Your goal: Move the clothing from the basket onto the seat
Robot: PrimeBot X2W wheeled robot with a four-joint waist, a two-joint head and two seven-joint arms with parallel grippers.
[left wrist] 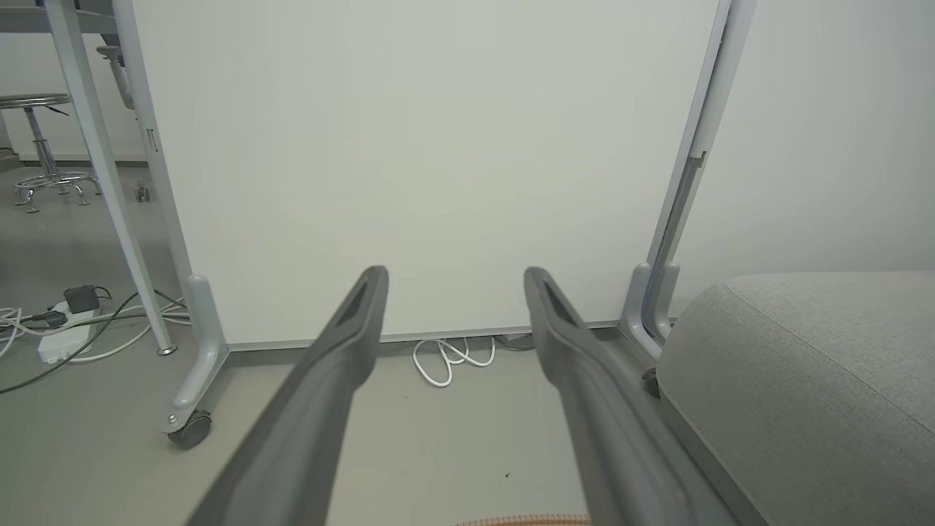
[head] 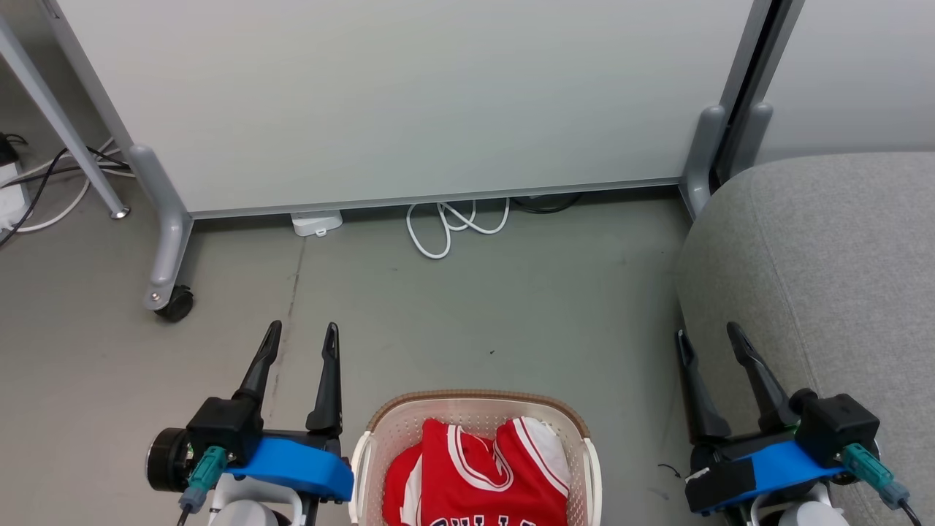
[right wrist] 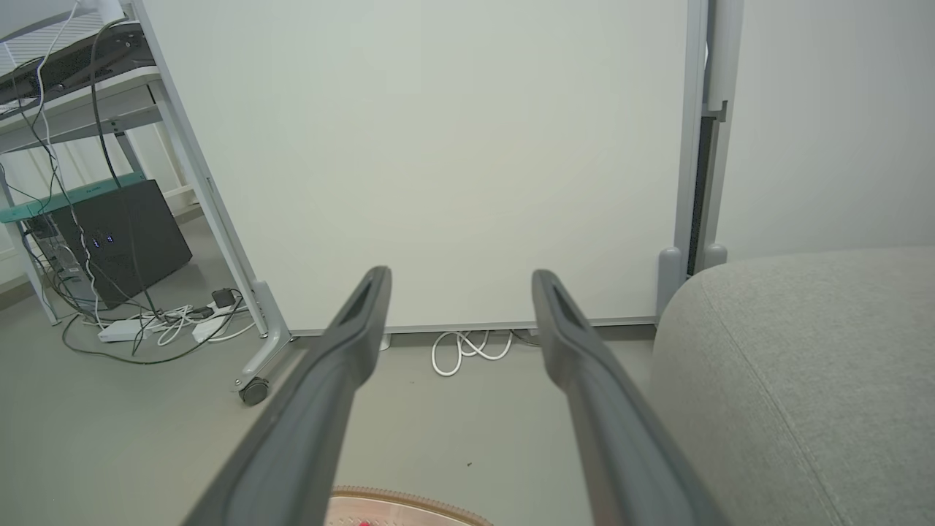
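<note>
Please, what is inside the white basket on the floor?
Red clothing with white trim lies in the basket. Anything beneath it, and the basket's bottom, is covered.

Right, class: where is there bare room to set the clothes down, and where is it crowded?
The grey seat is bare, bordered by the partition behind and floor to its left. Open floor lies between basket and partition. Crowded: the basket, filled with red clothing; cable at the partition's foot.
</note>
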